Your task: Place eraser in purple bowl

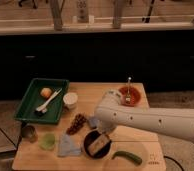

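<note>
My arm comes in from the right edge, white and thick, bending at an elbow near the middle of the tabletop and dropping toward the near side. My end effector sits at the upper right rim of the purple bowl, mostly hidden under my own wrist; I cannot tell whether it is apart, together, or clamped on anything.

Just below and left of my end effector: a pale tan block, which I take to be the eraser, lying tilted inside the purple bowl. Whether I am touching it, I cannot tell.

Directly left, just beside the bowl: a light blue cloth, flat on the wood. Further left, a pale green cup, then a metal can near the tabletop's left edge.

Up and left of my end effector: a small blue-grey item tucked against my arm, and next to it a dark reddish cluster.

Beyond those, a white cup, and the green tray holding an orange fruit and a white utensil.

Far side, past my elbow: a red bowl with a stick standing in it.

Right and below: a green chili pepper near the front edge.
</note>
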Motion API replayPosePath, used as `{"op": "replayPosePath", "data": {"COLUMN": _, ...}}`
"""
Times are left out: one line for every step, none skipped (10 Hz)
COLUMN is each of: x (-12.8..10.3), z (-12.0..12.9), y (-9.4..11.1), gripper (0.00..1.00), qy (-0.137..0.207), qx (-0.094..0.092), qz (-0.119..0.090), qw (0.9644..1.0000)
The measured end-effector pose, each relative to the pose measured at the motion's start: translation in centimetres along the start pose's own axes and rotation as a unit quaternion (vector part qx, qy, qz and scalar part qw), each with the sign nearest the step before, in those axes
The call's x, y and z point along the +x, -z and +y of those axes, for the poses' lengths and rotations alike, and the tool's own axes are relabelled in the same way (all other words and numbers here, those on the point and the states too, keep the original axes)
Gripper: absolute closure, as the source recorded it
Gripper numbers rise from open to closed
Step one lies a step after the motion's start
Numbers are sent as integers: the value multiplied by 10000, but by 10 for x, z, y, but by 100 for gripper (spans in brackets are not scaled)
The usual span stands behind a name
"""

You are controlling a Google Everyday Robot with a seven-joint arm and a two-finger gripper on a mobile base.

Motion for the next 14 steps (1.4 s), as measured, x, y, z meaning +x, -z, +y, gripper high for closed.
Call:
{"op": "replayPosePath", "data": {"x": 0, "z": -1, "y": 0, "gripper": 74, "qy": 56, "qx": -5, "qz": 4, "qw": 10000}}
{"op": "replayPosePath", "data": {"x": -1, "z": -1, "y": 0, "gripper": 74, "qy": 67, "qx": -9, "qz": 5, "qw": 10000}}
{"op": "replayPosePath", "data": {"x": 0, "z": 0, "y": 0, "gripper": 74, "qy": 62, "qx": -9, "qz": 6, "qw": 10000}}
{"op": "replayPosePath", "data": {"x": -1, "z": 0, "y": 0, "gripper": 74, "qy": 56, "qx": -9, "qz": 6, "qw": 10000}}
{"op": "replayPosePath", "data": {"x": -1, "z": 0, "y": 0, "gripper": 74, "qy": 58, "qx": -7, "qz": 7, "qw": 10000}}
{"op": "replayPosePath", "data": {"x": -1, "z": 0, "y": 0, "gripper": 74, "qy": 60, "qx": -6, "qz": 7, "qw": 10000}}
{"op": "replayPosePath", "data": {"x": -1, "z": -1, "y": 0, "gripper": 74, "qy": 62, "qx": -6, "qz": 7, "qw": 10000}}
{"op": "replayPosePath", "data": {"x": -1, "z": -1, "y": 0, "gripper": 74, "qy": 63, "qx": -6, "qz": 7, "qw": 10000}}
{"op": "replayPosePath", "data": {"x": -1, "z": -1, "y": 0, "gripper": 74, "qy": 63, "qx": -5, "qz": 7, "qw": 10000}}
{"op": "replayPosePath", "data": {"x": -1, "z": -1, "y": 0, "gripper": 74, "qy": 63, "qx": -6, "qz": 7, "qw": 10000}}
{"op": "replayPosePath", "data": {"x": -1, "z": -1, "y": 0, "gripper": 74, "qy": 66, "qx": -6, "qz": 6, "qw": 10000}}
{"op": "replayPosePath", "data": {"x": -1, "z": -1, "y": 0, "gripper": 74, "qy": 68, "qx": -5, "qz": 5, "qw": 10000}}
{"op": "replayPosePath", "data": {"x": -1, "z": -1, "y": 0, "gripper": 74, "qy": 68, "qx": -4, "qz": 3, "qw": 10000}}
{"op": "replayPosePath", "data": {"x": -1, "z": -2, "y": 0, "gripper": 74, "qy": 71, "qx": -3, "qz": 1, "qw": 10000}}
